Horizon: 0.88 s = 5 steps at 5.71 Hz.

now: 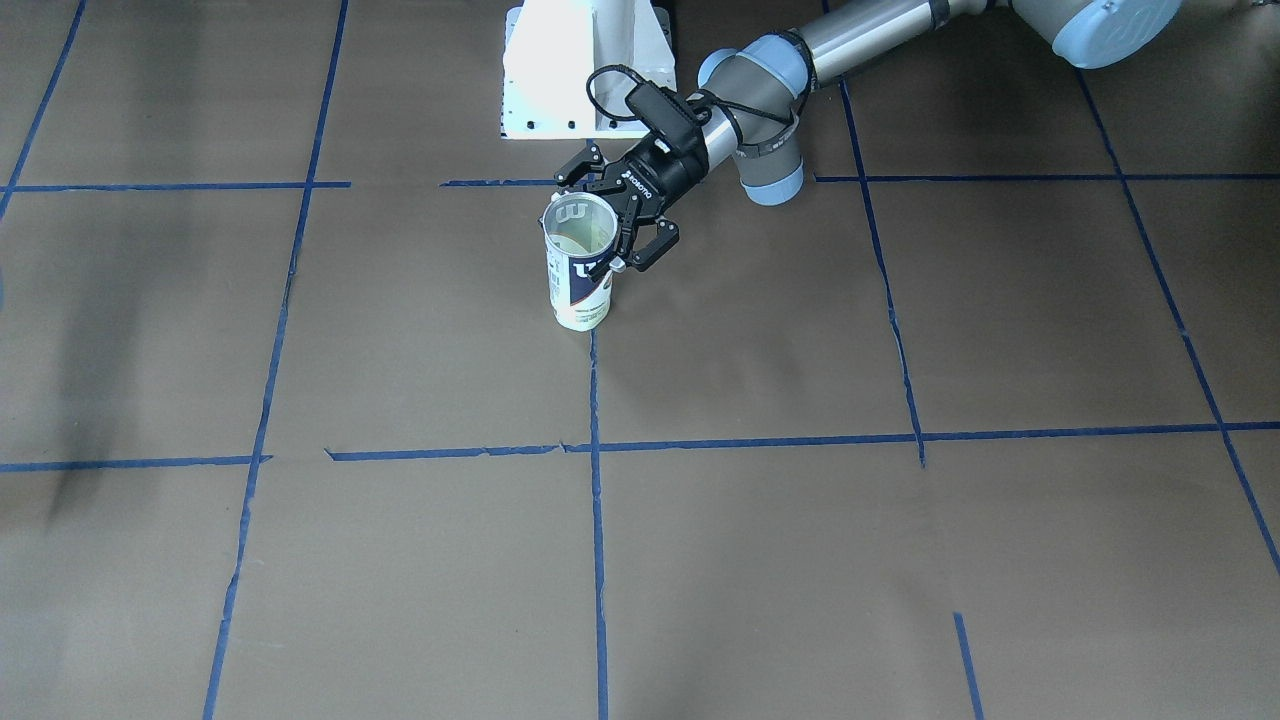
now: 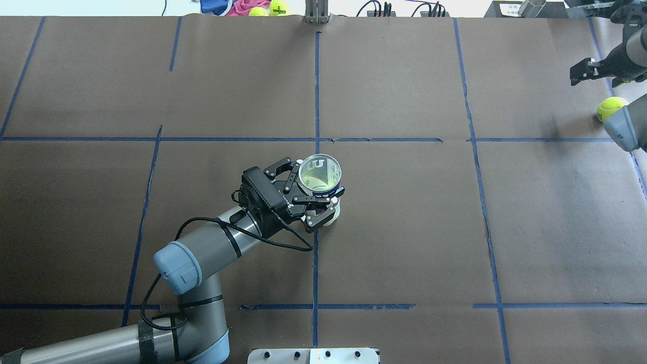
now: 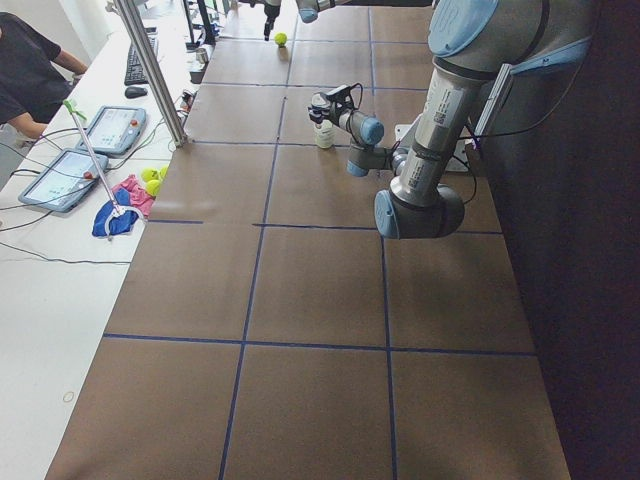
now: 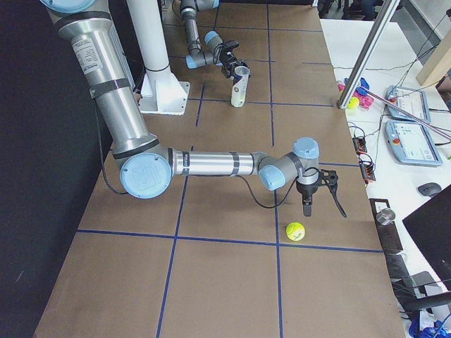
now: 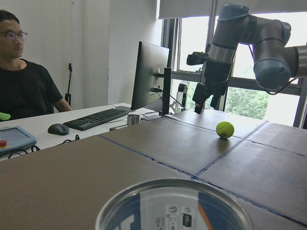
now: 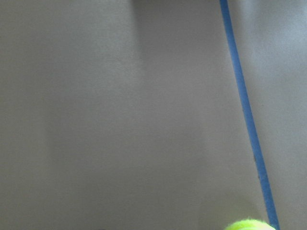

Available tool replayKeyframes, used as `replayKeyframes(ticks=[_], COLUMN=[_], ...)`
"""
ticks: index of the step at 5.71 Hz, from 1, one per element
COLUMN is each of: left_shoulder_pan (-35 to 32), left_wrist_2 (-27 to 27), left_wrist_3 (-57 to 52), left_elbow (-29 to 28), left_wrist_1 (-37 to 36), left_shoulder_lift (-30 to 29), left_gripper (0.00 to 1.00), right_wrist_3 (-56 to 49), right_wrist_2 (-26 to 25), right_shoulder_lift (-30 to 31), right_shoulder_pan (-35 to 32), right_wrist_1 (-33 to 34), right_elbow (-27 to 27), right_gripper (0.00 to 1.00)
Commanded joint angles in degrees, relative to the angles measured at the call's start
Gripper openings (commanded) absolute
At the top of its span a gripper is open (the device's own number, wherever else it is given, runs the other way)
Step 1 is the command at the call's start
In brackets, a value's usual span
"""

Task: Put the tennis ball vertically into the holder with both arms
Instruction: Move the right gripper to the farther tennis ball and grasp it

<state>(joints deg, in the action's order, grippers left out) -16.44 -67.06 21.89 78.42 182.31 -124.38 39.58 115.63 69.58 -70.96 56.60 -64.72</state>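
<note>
The tabletop (image 2: pixel 404 227) is covered in brown paper and marked into squares by blue tape (image 2: pixel 316 101). The two arms work at opposite parts of it.

The left arm (image 2: pixel 202 247) reaches to the middle and the right arm (image 4: pixel 211 163) stretches out low toward the robot's right end. This split seems to be the plan: one arm steadies the holder and the other fetches the ball.

The holder (image 1: pixel 580 280) stands upright on its base with its open mouth facing up, and it looks empty. The left gripper (image 2: pixel 319 178) is clenched around its upper wall just under the rim. That should keep the mouth level and stop the holder tipping when a ball is pressed in from above.

The right gripper (image 4: pixel 323 208) points straight down with its fingers spread, grasping nothing. It hangs just beside the ball (image 4: pixel 295 230), which lies on the tabletop well apart from the holder. The gripper is not yet over the ball.

The white pedestal (image 1: pixel 585 65) stands behind the holder. Spare balls (image 2: pixel 278 7) lie past the far edge. An operator (image 5: pixel 19 81), a monitor (image 5: pixel 151 76) and a keyboard (image 5: pixel 96 119) occupy the side desk.

No object lies on the tabletop between ball and holder. The left gripper's fingers sit close to the rim, so I judge a vertical drop must come in cleanly from above.
</note>
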Motion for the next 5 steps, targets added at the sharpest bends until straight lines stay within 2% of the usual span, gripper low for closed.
replayKeyframes(ticks=[1, 5], left_shoulder_pan=[0.0, 0.0], left_wrist_2=[0.0, -0.1], left_wrist_3=[0.0, 0.0], left_elbow=[0.1, 0.2], left_wrist_1=[0.1, 0.1], left_shoulder_lift=[0.0, 0.0], left_gripper=[0.87, 0.87], right_wrist_3=[-0.4, -1.3], right_wrist_2=[-3.6, -6.6], right_shoulder_lift=[0.6, 2.1], right_shoulder_pan=[-0.1, 2.8], right_wrist_1=[-3.1, -1.3], right_elbow=[4.3, 4.4], right_gripper=[0.98, 0.98])
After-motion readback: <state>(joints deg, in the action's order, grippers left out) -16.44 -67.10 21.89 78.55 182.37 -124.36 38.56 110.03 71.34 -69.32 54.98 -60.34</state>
